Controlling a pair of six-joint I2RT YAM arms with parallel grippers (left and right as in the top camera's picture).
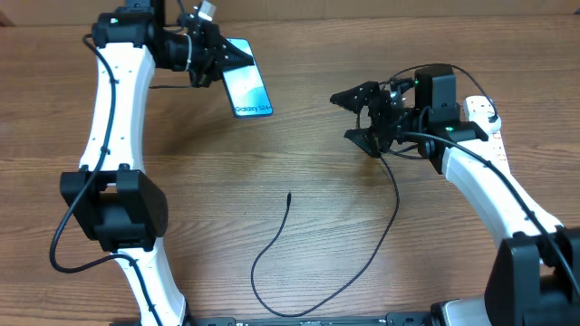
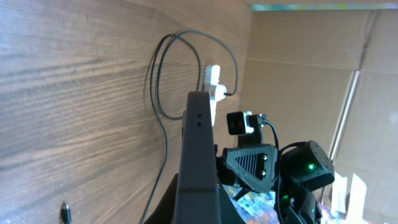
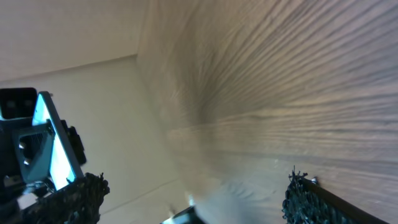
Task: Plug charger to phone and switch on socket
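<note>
Overhead, left fingers (image 1: 217, 56): clamped on phone (image 1: 246, 89), upper left.
Right fingers (image 1: 352, 95): spread wide, empty.
Charger tip (image 1: 288, 195): bare bench (image 1: 199, 181) all around.

Overhead view: fixed high above the table (image 1: 208, 181), facing straight down, wide. The phone (image 1: 246, 88) appears up-left of centre.

Left wrist view: right against the phone (image 2: 199, 155), sighting along its dark edge toward the right arm (image 2: 305, 171) beyond it.

Right wrist view: rolled and blurred, low over the table, facing the phone (image 3: 57, 149) from well apart.

All three views share the phone.
</note>
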